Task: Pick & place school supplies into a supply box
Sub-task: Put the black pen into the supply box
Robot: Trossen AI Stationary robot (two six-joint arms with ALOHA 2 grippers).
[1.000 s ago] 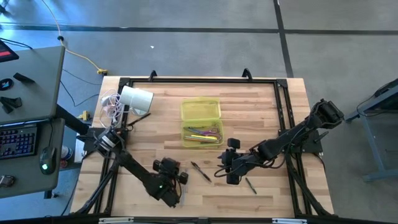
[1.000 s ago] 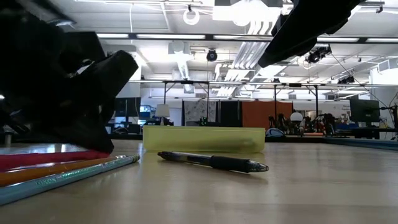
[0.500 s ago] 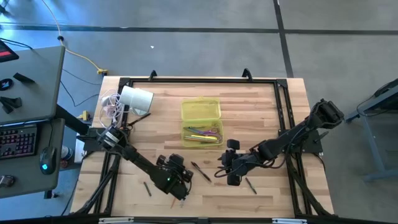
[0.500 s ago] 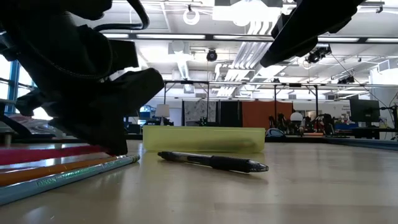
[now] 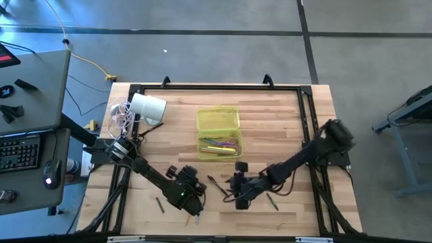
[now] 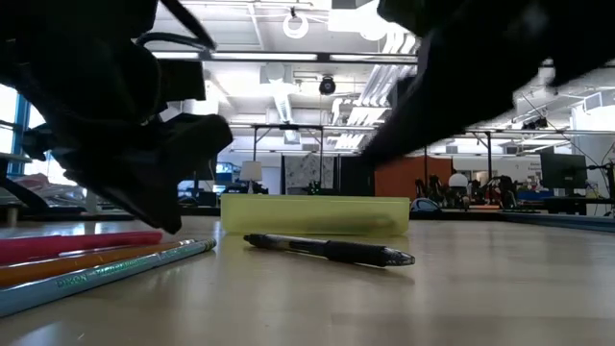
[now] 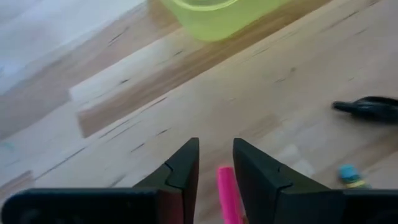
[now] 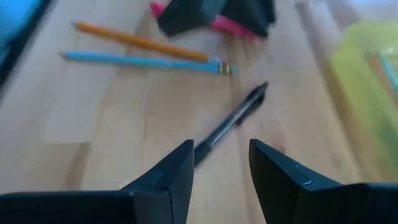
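- The left tool (image 5: 191, 196) sits low near the table's front edge, left of centre, its two fingers (image 7: 184, 169) spread a little with a pink pen (image 7: 227, 200) lying on the wood between them; nothing is pinched.
- The right tool (image 5: 237, 196) hangs just right of it, fingers part open and empty, pointed at a black pen (image 8: 231, 122) that lies loose on the table between the two tools.
- The yellow-green box (image 5: 218, 132) stands at the table's middle, well apart from both tools, with several coloured pens already inside it.
- Beside the left tool lie an orange pencil (image 8: 142, 42) and a light blue pencil (image 8: 144, 62), side by side and close to the pink pen.
- More small dark sticks lie near the front edge; the high view shows one left of the left tool and one right of the right tool, too small to name.
- Handling, as a guess: these pens are light, stiff, smooth and round, so they will likely roll or slip. A grip across the barrel near its middle looks safest, with the fingers square to it.
- Hard to tell: the low view is mostly blocked by dark arm shapes, the pink pen's ends are hidden by the left tool, and no scissors are clearly made out.
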